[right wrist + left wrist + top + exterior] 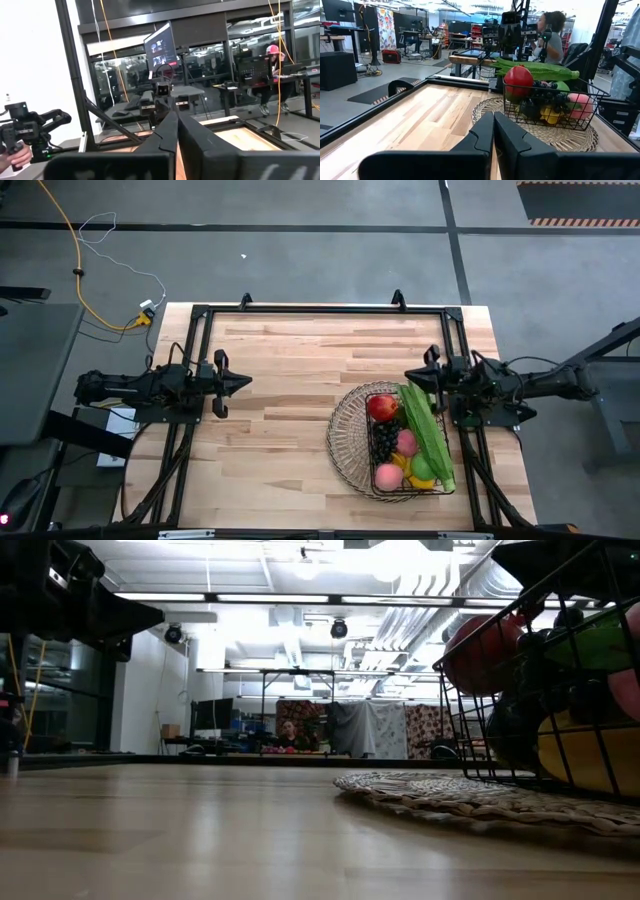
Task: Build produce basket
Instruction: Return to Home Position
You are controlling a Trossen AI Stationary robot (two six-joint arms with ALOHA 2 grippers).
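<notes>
The basket [345,442], dark wire on a wide woven round mat, rests on the table's right half. Inside it lies the produce: a red apple [382,407], dark grapes [384,442], pink peaches [388,476], a green apple [422,468] and a long green vegetable [428,435] along its right side. My right gripper [410,377] is shut and empty, raised by the basket's far right corner and pointing toward the table's left. My left gripper [245,383] is shut and empty at the left side, pointing at the basket [550,107].
A black frame rail [320,310] runs round the table's far and side edges. Bare wood [280,430] lies between my left gripper and the basket. A person [551,30] stands beyond the table's right side; a hand holding a device [15,155] shows beyond the left.
</notes>
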